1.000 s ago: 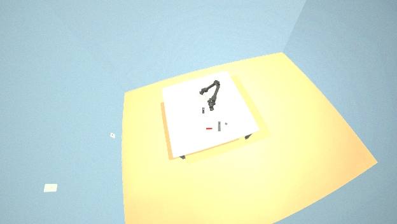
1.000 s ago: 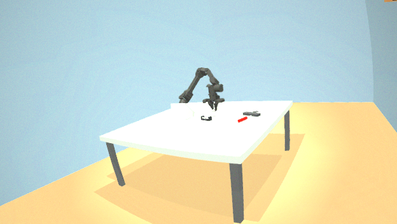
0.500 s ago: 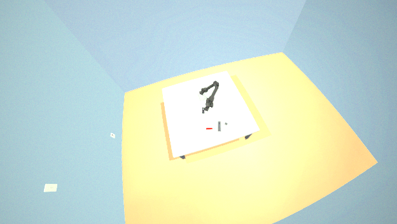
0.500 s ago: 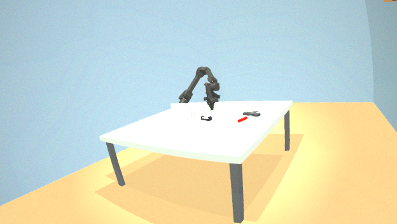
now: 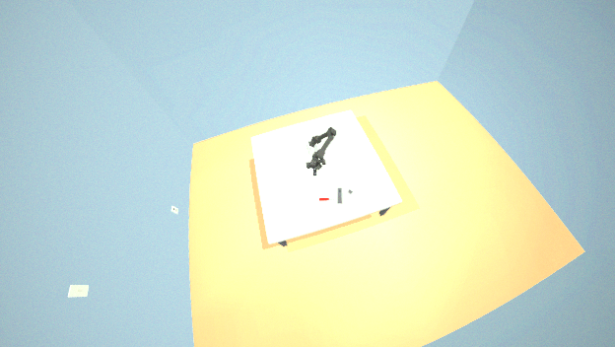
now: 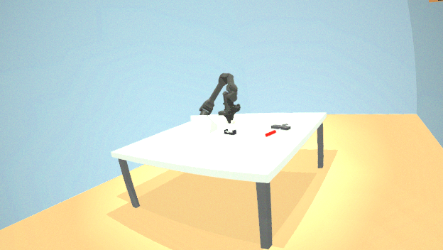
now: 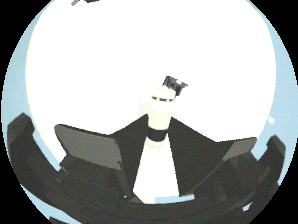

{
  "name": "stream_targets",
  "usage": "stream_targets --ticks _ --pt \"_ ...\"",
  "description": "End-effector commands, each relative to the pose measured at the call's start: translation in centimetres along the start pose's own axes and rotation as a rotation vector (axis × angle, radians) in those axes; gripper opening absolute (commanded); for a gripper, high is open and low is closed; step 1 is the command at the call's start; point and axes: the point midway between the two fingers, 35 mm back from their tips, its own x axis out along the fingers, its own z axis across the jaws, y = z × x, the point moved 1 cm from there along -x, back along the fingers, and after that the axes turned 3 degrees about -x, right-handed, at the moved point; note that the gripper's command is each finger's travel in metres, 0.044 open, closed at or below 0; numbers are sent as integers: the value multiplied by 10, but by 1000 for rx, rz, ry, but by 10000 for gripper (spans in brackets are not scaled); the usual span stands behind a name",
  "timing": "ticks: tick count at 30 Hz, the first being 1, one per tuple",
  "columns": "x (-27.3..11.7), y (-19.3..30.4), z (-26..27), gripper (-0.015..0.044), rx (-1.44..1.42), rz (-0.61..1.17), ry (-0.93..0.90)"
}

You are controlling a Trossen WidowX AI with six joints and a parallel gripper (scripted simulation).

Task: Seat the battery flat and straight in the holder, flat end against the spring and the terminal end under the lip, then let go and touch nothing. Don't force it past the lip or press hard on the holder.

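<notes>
The battery (image 7: 160, 112), pale with a dark band near its lower end and a thin dark ring near the upper one, is between the fingertips in the wrist view. My gripper (image 7: 158, 118) (image 6: 230, 122) is shut on it. The small dark holder (image 7: 176, 86) (image 6: 230, 132) (image 5: 314, 173) stands on the white table (image 5: 291, 217) (image 6: 199, 160). In the exterior view the fingertips are above the holder. In the wrist view the battery's far end covers part of the holder; whether they touch, and where spring and lip are, cannot be told.
A red bar (image 5: 323, 199) (image 6: 270, 133) lies on the table away from the holder. Beside it is a long dark grey block (image 5: 339, 195) (image 6: 277, 127), with a small dark piece (image 5: 350, 191) close by.
</notes>
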Motion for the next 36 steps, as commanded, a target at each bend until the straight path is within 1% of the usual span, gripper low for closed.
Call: stream_targets --ticks 1,3,10,26,36 --pt "-4 3 -16 69 231 2 2" --pt "-4 4 -18 69 273 2 0" --pt "-3 3 -18 69 268 -8 -2" --pt "26 1 -20 69 266 -174 51" --pt "37 1 -17 69 263 -252 75"
